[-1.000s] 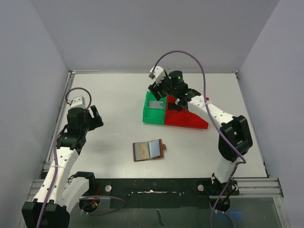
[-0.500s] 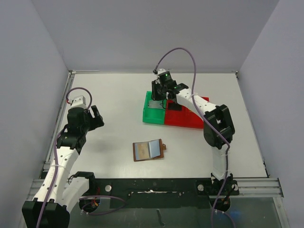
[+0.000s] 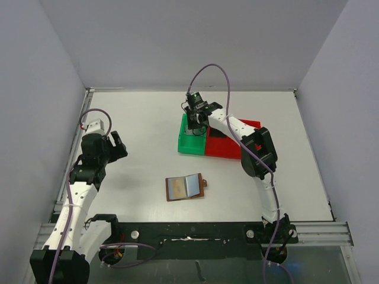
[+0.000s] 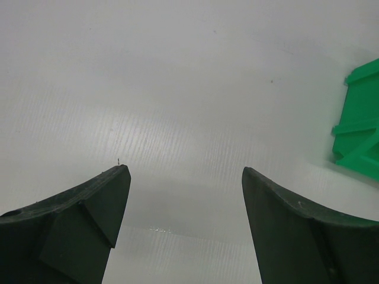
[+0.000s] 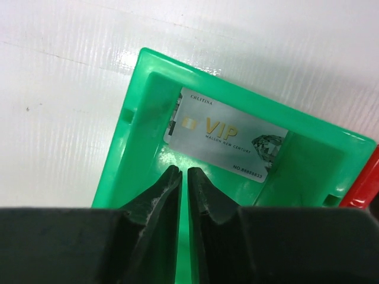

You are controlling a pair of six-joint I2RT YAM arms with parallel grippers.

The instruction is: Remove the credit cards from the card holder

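Two grippers show from above. The left gripper [image 3: 117, 145] hangs near the left edge of the white table [image 3: 136, 118], jaws spread wide with nothing between them. The right gripper [image 3: 192, 123] reaches down into the green plastic tray [image 3: 188, 146], which stands toward the far edge with the red plastic tray [image 3: 228, 151] touching its right side. Its jaws are too small to read here. The small brown leather card holder [image 3: 185, 187] lies open and flat near the middle of the near edge, well apart from both trays and both grippers. Whether cards sit in it I cannot tell.

From the left wrist, the two dark fingers [image 4: 83, 219] stand far apart over the table, holding and touching nothing. A corner of the green tray [image 4: 358, 118] shows at the right.

From the right wrist, the fingers [image 5: 160, 198] are drawn almost together, a thin slit between them and nothing caught in it. Their tips sit inside the green tray, just beside the near edge of a pale grey card [image 5: 225, 139] with gold VIP lettering, lying flat on the tray floor. Whether they touch it I cannot tell.
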